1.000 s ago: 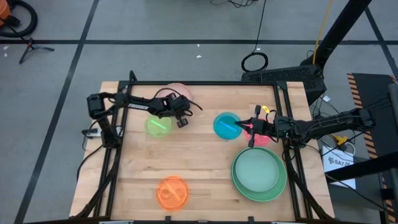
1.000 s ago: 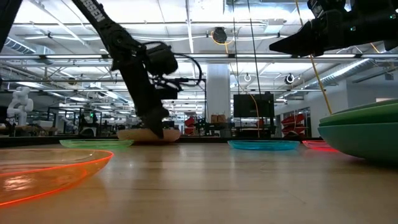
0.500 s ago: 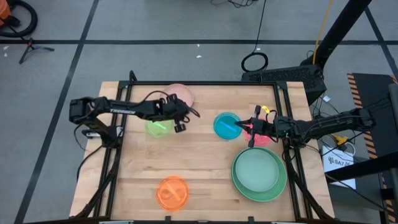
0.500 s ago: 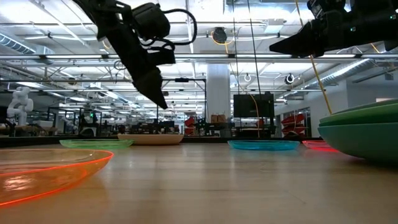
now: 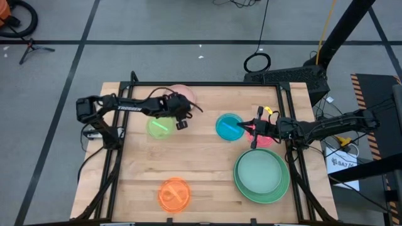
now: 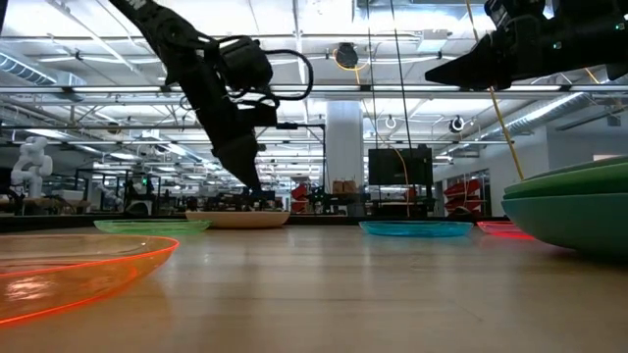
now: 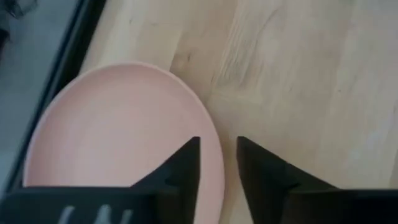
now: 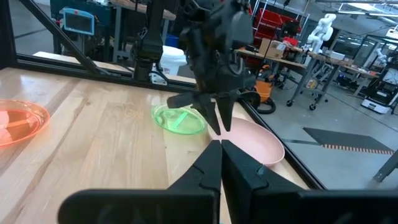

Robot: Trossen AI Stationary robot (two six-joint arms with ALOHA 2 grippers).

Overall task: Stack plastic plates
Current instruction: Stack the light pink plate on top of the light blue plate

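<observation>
1. Pale wood forms the table (image 5: 201,169), and seven plates show on it in the high view.
2. Two large plates sit nested at about 4 o'clock: a mint plate (image 5: 259,171) inside a green plate (image 5: 281,189).
3. One pink plate (image 5: 183,93) lies at 11 o'clock, by the far edge.
4. Four small translucent plates: the yellow-green plate (image 5: 158,128) at 10 o'clock, the blue plate (image 5: 227,126) near 1 o'clock, the red plate (image 5: 264,137) touching it at 2 o'clock, the orange plate (image 5: 174,193) at 7 o'clock.
5. The left gripper (image 7: 217,155) hangs above the pink plate's rim, fingers slightly apart, holding nothing.
6. The right gripper (image 8: 221,149) hovers over the blue and red plates, fingers together.
</observation>
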